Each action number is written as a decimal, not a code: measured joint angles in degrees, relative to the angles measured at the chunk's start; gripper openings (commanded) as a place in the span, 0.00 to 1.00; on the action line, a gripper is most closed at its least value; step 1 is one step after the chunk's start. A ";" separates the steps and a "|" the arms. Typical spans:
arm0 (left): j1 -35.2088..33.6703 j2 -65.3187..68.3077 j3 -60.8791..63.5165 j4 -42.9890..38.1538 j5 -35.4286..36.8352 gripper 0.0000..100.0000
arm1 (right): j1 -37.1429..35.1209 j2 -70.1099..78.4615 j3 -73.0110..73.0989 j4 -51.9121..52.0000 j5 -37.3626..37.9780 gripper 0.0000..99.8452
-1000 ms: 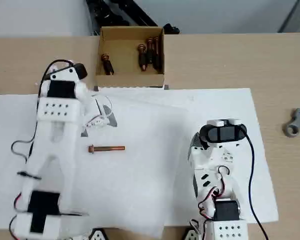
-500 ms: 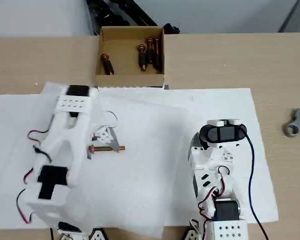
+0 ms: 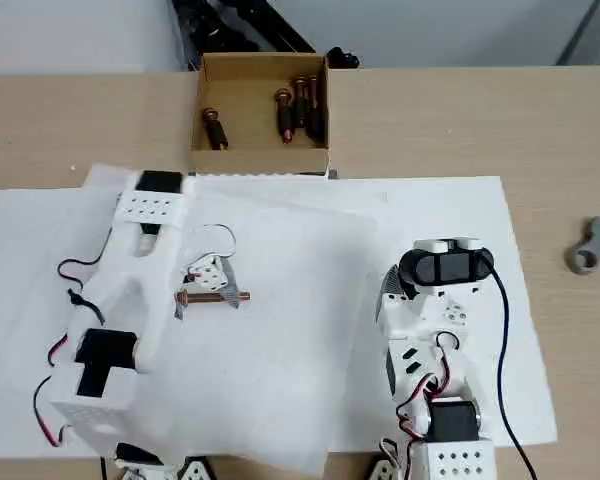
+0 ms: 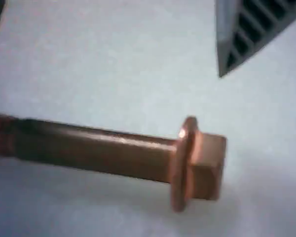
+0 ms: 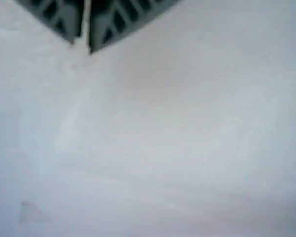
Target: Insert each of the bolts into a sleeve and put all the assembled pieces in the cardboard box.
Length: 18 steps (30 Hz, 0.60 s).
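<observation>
Outside the box (image 3: 262, 160) lies one bolt (image 4: 113, 153); inside, three or four.

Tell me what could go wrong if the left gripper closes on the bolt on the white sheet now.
The bolt lies flat under the open left gripper. Its round shank may roll or slip out as the fingers close. The grey part, not a sleeve, sits far off on the bare table beyond the right arm.
</observation>
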 measured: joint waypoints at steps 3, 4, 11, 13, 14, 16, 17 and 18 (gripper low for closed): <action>0.18 0.00 0.00 0.00 -2.02 0.28 | 0.00 0.00 0.00 0.00 0.00 0.00; 0.18 0.00 0.00 -0.26 -2.11 0.28 | 0.00 0.00 0.00 0.00 0.00 0.00; 0.09 3.34 0.00 -5.01 -2.55 0.16 | 0.00 0.00 0.00 0.00 0.00 0.00; 0.09 5.98 -0.18 -6.15 -2.29 0.12 | 0.00 0.00 0.00 0.00 0.00 0.00; 0.26 6.59 -0.35 -6.42 -2.29 0.11 | 0.00 0.00 0.00 0.00 0.00 0.00; 0.53 8.97 -1.58 -6.77 -3.43 0.09 | 0.00 0.00 0.00 0.00 0.00 0.00; 0.62 9.93 -2.46 -6.86 -4.48 0.08 | 0.00 0.00 0.00 0.00 0.00 0.00; 0.62 10.90 -3.60 -6.86 -5.54 0.06 | 0.00 0.00 0.00 0.00 0.00 0.00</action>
